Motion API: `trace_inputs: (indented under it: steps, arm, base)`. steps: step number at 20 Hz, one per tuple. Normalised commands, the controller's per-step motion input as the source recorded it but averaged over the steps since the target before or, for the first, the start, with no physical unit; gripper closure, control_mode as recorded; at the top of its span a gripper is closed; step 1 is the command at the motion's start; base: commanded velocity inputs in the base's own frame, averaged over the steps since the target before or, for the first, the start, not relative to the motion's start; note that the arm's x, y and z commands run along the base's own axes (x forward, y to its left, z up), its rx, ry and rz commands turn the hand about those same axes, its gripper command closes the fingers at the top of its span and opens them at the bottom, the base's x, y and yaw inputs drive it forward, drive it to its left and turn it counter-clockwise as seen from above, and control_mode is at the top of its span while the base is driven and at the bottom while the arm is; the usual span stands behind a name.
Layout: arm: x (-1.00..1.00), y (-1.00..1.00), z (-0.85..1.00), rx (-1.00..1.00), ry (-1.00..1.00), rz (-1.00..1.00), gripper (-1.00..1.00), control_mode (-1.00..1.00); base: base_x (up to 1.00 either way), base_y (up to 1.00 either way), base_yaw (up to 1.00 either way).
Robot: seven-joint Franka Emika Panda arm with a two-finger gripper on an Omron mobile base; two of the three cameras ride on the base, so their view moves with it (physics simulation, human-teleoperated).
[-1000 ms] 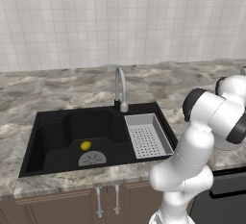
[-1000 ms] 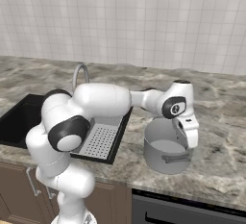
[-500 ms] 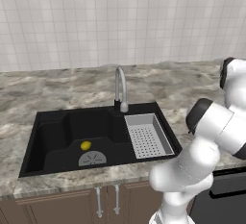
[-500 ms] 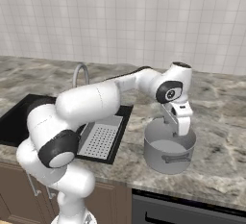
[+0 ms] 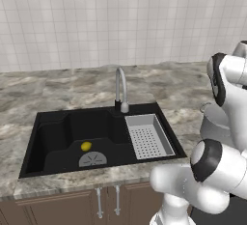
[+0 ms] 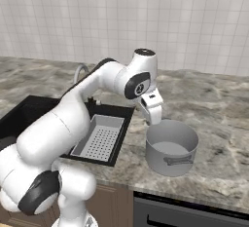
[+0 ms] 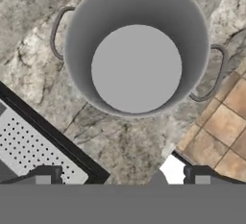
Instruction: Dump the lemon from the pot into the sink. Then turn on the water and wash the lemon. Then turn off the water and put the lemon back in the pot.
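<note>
The lemon (image 5: pixel 86 146) lies in the black sink (image 5: pixel 52 131) beside the drain; the empty pot (image 6: pixel 171 147) stands upright on the table (image 6: pixel 219 162). The claw (image 6: pixel 153 115) hangs released just above the pot's rim. Next is the tap (image 5: pixel 120 88) — swing left, staying below the top of its gooseneck.

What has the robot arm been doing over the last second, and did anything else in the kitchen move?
The arm rose: the open pincer lifted from the pot to just above its rim, holding nothing. The pot stayed on the counter, empty inside. The lemon stayed in the sink, and the tap stayed dry.
</note>
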Motion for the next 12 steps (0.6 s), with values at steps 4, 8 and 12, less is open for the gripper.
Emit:
trace_inputs:
  steps: [4,8,12]
  arm:
    - [0.26,0.86,0.01,0.00,-0.10,0.43,-1.00,-1.00]
    - [0.44,0.81,0.02,0.00,-0.09,0.44,-1.00,-1.00]
    - [0.62,0.56,0.06,0.00,-0.11,0.43,-1.00,-1.00]
  base:
    - [0.00,0.00,0.00]
    - [0.00,0.00,0.00]
    - [0.00,0.00,0.00]
